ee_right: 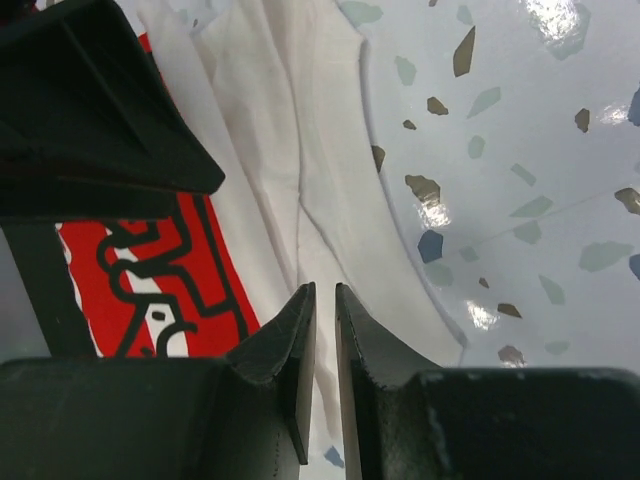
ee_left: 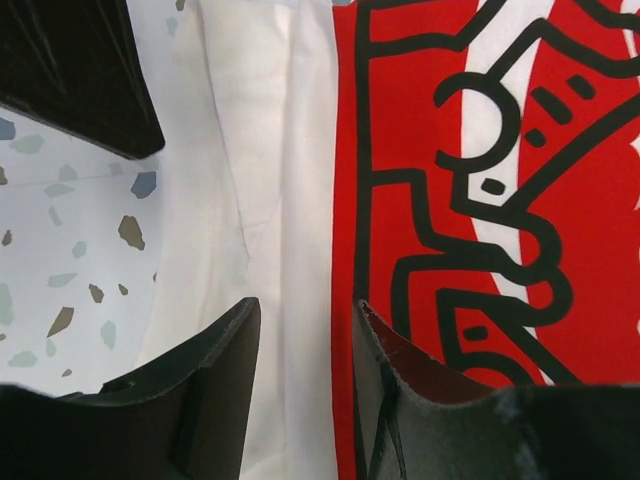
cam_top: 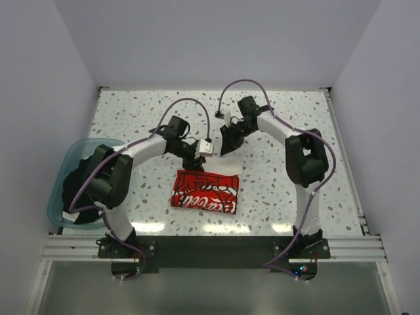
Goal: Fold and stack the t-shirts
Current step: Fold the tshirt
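Task status: part done. One white cotton t-shirt with a red print panel (cam_top: 205, 191) lies folded into a compact rectangle on the speckled terrazzo-pattern table (cam_top: 295, 125), near the middle and just ahead of both arms. A black cloth t-shirt (cam_top: 77, 187) sits heaped and unfolded in the translucent teal plastic tub (cam_top: 56, 197) at the table's left edge. Judged outstanding: fetch and fold the black shirt, then stack the two. No stack exists yet.

Left gripper (ee_left: 305, 340): jaws moderately apart over the shirt's white margin beside the red panel, nothing held.

Right gripper (ee_right: 325, 300): jaws drawn almost together, only a thin slit between; no cloth seen in it. It hovers at the shirt's far white edge.

Markings: white script on the red panel resembles the Coca-Cola wordmark in the top view, though too small to confirm. Black outline figures cross the panel
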Action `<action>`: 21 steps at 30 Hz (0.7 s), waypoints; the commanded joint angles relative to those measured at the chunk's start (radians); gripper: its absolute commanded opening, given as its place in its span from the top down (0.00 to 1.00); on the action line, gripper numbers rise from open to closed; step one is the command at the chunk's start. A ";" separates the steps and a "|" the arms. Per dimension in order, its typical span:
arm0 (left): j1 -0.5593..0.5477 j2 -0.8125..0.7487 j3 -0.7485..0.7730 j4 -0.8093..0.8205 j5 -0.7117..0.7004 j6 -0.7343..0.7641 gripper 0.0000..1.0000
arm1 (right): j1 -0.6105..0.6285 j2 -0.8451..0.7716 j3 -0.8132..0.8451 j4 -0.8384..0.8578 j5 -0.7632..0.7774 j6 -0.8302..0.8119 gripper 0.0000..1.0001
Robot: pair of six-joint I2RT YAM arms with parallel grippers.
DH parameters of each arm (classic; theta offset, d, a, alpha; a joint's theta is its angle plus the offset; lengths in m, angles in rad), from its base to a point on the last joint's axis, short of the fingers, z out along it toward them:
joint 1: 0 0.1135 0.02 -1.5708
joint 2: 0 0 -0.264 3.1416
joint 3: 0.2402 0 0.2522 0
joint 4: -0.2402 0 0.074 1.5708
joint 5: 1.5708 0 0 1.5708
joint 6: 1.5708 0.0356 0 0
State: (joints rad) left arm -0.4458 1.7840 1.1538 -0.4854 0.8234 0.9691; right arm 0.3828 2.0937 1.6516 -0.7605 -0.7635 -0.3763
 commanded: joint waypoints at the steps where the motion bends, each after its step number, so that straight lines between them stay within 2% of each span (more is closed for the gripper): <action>1: -0.010 0.052 0.069 0.042 0.019 0.016 0.53 | 0.005 0.043 0.037 0.113 -0.072 0.186 0.83; 5: -0.021 0.098 0.084 0.028 0.011 0.052 0.53 | 0.004 0.104 0.059 0.141 -0.085 0.270 0.84; 13: -0.045 0.183 0.162 -0.059 -0.003 0.088 0.55 | 0.004 0.160 0.063 0.153 -0.097 0.309 0.85; 15: -0.045 0.195 0.181 -0.082 0.000 0.097 0.58 | 0.002 0.164 0.065 0.153 -0.100 0.315 0.85; 18: -0.048 0.189 0.175 -0.104 0.009 0.132 0.71 | 0.004 0.166 0.062 0.153 -0.108 0.318 0.85; 21: -0.051 0.172 0.156 -0.111 0.016 0.158 0.77 | 0.004 0.166 0.065 0.153 -0.114 0.320 0.85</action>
State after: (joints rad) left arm -0.4915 1.9770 1.2984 -0.5644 0.8078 1.0676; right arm 0.3859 2.2539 1.6791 -0.6304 -0.8337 -0.0780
